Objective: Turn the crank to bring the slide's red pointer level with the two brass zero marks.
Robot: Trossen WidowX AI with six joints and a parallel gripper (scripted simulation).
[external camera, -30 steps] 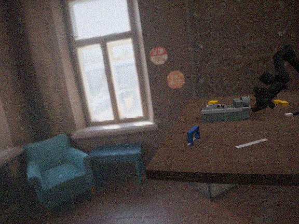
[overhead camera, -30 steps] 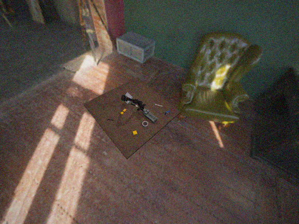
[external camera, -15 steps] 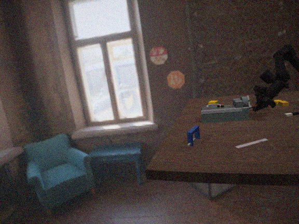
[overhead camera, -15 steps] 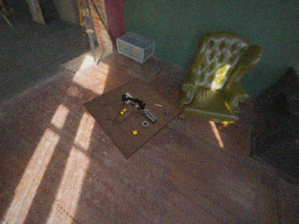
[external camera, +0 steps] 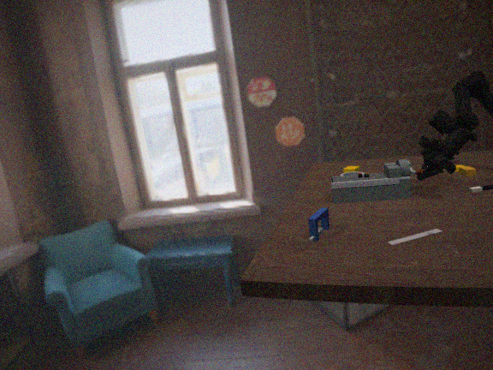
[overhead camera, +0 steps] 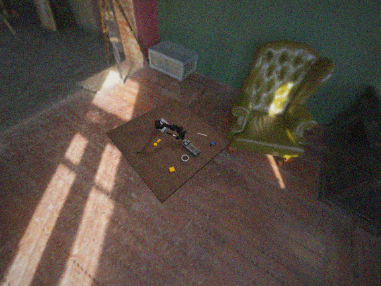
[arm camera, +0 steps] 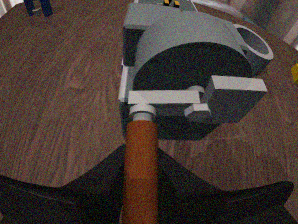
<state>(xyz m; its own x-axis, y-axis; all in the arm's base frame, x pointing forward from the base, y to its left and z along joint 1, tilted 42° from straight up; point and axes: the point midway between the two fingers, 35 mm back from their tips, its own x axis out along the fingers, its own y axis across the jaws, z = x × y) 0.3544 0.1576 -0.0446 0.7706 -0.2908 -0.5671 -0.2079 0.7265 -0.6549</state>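
Observation:
The grey machine stands on the table, its long body reaching away from the arm. Its crank arm, a pale bar on the near end face, points left from the hub in the wrist view. The orange handle sticks out from the bar's left end towards the wrist camera. My gripper is shut on this handle, with one black finger on each side. The red pointer cannot be made out in any view, but the two brass zero marks show at the top edge of the wrist view.
A blue arch and a white strip lie to one side of the machine. A white ring and a yellow block lie on the other. More yellow pieces lie near the arm.

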